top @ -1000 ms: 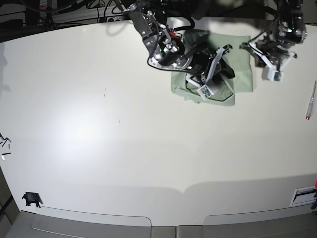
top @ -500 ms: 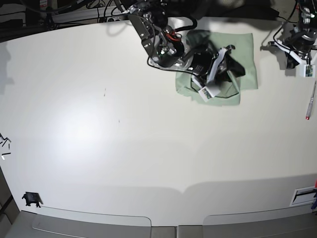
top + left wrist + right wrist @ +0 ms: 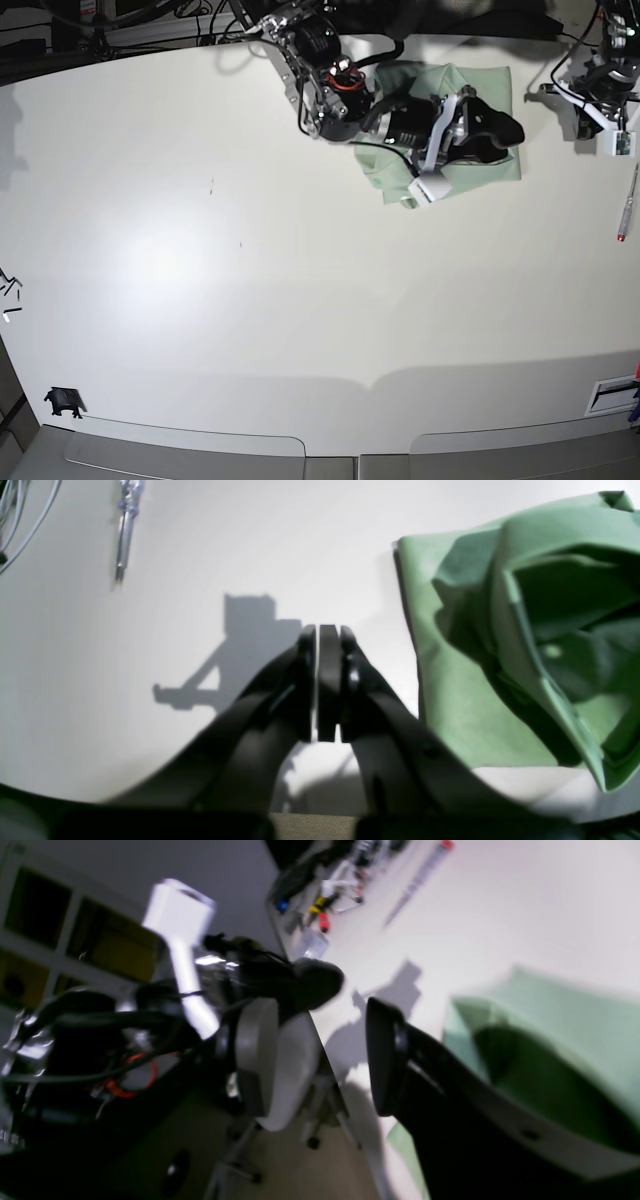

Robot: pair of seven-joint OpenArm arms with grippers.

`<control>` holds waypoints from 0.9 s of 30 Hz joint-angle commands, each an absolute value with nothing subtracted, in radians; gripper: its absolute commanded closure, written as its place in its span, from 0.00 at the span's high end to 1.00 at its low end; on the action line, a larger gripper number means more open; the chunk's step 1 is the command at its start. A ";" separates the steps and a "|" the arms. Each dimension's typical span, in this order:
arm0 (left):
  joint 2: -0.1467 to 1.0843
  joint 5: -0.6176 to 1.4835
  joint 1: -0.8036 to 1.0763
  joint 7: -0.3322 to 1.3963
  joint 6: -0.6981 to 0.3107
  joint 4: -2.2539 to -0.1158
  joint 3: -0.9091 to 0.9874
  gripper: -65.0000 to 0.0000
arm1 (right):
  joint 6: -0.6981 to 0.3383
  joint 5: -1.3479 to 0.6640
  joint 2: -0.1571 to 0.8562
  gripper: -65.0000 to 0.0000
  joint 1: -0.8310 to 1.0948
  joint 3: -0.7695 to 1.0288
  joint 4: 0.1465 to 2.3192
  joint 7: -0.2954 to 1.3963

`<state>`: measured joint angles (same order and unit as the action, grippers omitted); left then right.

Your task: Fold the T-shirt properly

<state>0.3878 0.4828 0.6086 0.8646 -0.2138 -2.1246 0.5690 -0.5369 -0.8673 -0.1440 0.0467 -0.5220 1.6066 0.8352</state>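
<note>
- The T-shirt [image 3: 485,165] lies as a compact pale-green bundle at the upper right of the base view, on the white table [image 3: 200,280], partly hidden under the right arm.
- The right gripper [image 3: 320,1060] hangs over the shirt with its jaws apart and nothing between them; the green cloth sits below and to the right of the dark finger in the right wrist view.
- The left gripper [image 3: 321,685] is clenched with its pads pressed flat together and no cloth between them, parked over bare table just beside the shirt's edge, at the far upper right of the base view.
- In the left wrist view the shirt [image 3: 500,645] shows a raised, puffed fold with a dark hollow rather than a flat layer.
- Risk: that raised fold could slump or spring open unpressed, leaving a lumpy, uneven stack.
- Risk: the right arm's open fingers sit close above the cloth, so pulling away low could snag a layer and drag the bundle askew.
- A screwdriver [image 3: 627,205] lies well apart at the right edge, unlikely to interfere.
</note>
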 commanded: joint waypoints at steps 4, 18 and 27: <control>0.399 0.492 0.610 0.844 -0.213 -2.140 0.576 0.00 | -0.572 -0.868 -0.157 0.41 -0.030 -0.523 1.692 0.879; 0.394 0.758 0.618 0.902 -0.386 -2.140 0.575 0.13 | -0.531 -0.389 -0.157 0.40 -0.019 -0.359 2.010 1.056; 0.393 0.805 0.666 0.919 -0.416 -2.139 0.552 0.36 | -0.532 -0.474 -0.031 0.40 0.159 -0.080 2.010 1.108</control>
